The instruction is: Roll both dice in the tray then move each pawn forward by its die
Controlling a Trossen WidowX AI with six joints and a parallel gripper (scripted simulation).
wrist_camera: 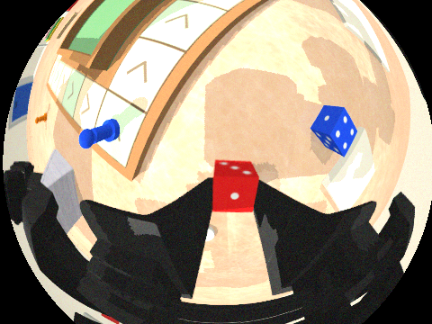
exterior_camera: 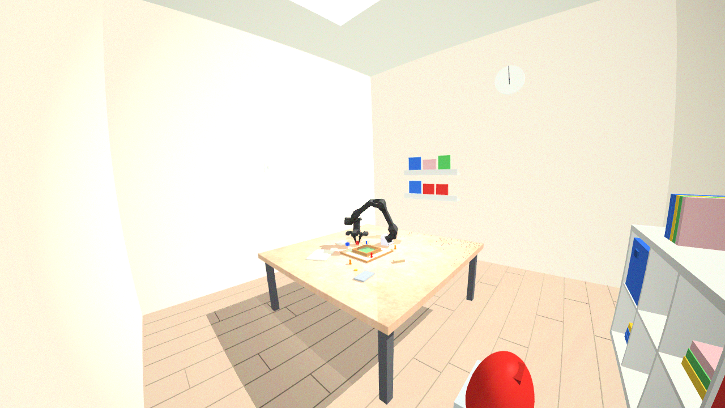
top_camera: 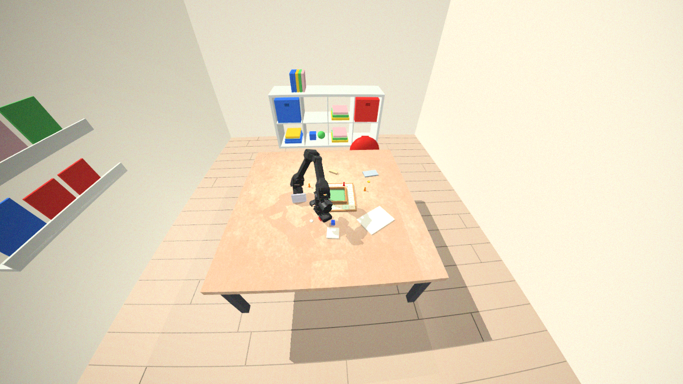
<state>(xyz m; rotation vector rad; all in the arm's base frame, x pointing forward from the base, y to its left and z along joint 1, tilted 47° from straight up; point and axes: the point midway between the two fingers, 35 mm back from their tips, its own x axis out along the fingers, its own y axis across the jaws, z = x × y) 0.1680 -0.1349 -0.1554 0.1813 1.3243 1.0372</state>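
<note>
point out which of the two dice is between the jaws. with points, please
The red die (top_camera: 320,218) (exterior_camera: 357,242) (wrist_camera: 234,189); the blue one (top_camera: 332,222) (exterior_camera: 347,243) (wrist_camera: 334,130) lies off to the side, beyond the jaws.

Chevron arrows mark the board's white squares (wrist_camera: 138,72).

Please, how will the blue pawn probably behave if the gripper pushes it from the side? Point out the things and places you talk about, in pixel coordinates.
The blue pawn (wrist_camera: 100,133) (exterior_camera: 366,242) would likely tip if pushed high, since it stands tall and narrow. Once down, it may roll, because its head and base look round. It is probably stiff, as its surface looks smooth and solid.
</note>
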